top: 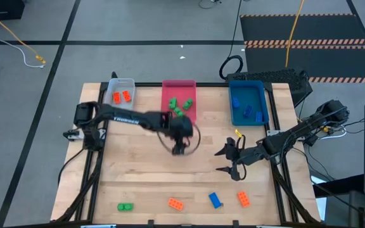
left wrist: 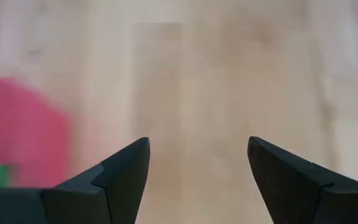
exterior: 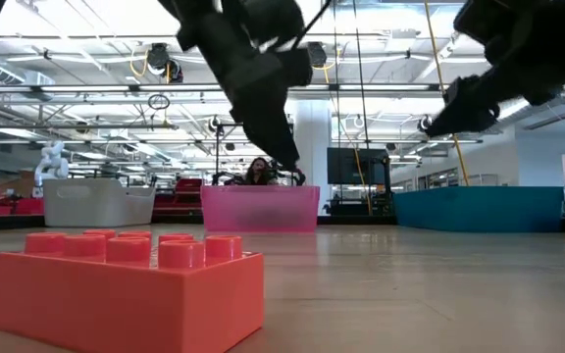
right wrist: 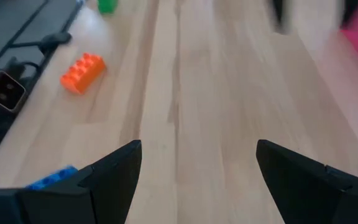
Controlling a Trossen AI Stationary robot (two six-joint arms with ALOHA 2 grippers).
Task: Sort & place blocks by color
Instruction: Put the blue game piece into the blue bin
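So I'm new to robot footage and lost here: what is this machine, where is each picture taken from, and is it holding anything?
Two dark robot arms work at a wooden table. One picture looks straight down, one sits at table height, and two ride on the wrists. The left claw hangs near the pink tray; the right claw is above the table's right side. Both are open and empty. Sorted blocks lie in the grey tray, pink tray and blue tray. Four loose blocks wait along the near edge: green block, orange block, blue block, another orange.
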